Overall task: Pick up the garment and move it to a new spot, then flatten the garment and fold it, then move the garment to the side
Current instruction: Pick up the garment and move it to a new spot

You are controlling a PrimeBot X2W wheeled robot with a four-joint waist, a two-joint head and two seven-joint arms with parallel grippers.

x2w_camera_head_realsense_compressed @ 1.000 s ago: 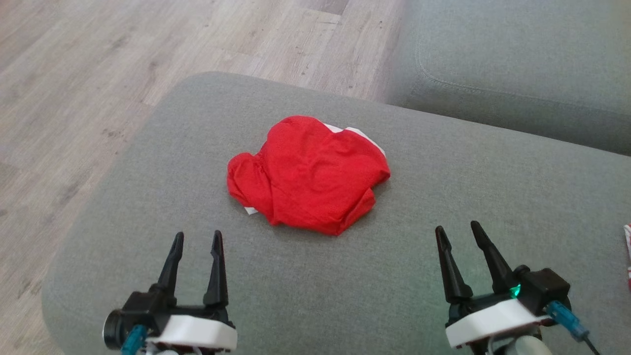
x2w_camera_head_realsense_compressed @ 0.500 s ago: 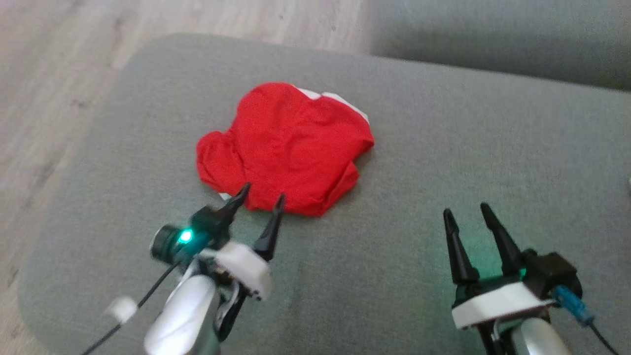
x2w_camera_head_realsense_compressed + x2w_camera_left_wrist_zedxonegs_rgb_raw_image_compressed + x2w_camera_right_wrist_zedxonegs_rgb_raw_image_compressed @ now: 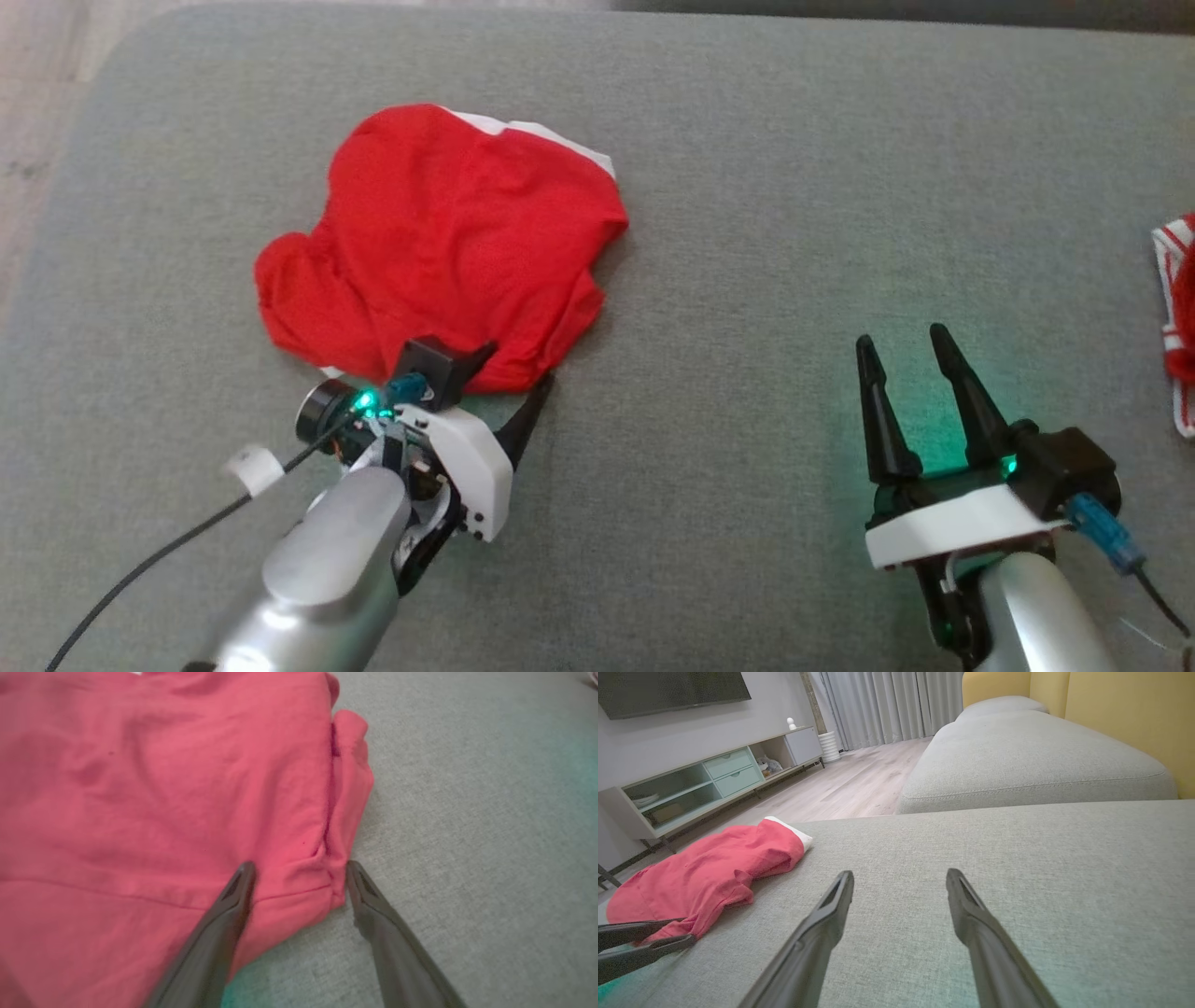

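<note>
Nearest the robot, the left gripper (image 3: 519,364) sat low over the grey sofa cushion (image 3: 747,523) with its two dark fingers spread wide and nothing clamped between them. In the left wrist view one finger lay over red cloth and the other stood just off the edge, above bare cushion. The near corner fold of the red garment (image 3: 448,233) sat in the gap between the tips. Whether either tip pressed on the fabric could not be told.

The right gripper (image 3: 900,336) hovered level with it but well apart to the right. Its fingers were equally wide, it held nothing, and only plain cushion lay ahead of it.

From the left gripper, the garment spread forward and to the left as a rumpled, roughly round heap with no clear long axis. A hemmed edge ran across the near side, and a white trim (image 3: 551,140) showed at the far side. The left arm was plainly the nearer one, already straddling the corner. By my reading, the pick-up turned on closing the left fingers on that doubled fold, not on a single loose layer.

Farther right, at the cushion's edge, lay a red-and-white striped cloth (image 3: 1178,317), well clear of both grippers. Beyond the cushion, the right wrist view showed a second grey cushion (image 3: 1031,756), pale wooden floor (image 3: 859,784) and a low media cabinet (image 3: 705,779).
</note>
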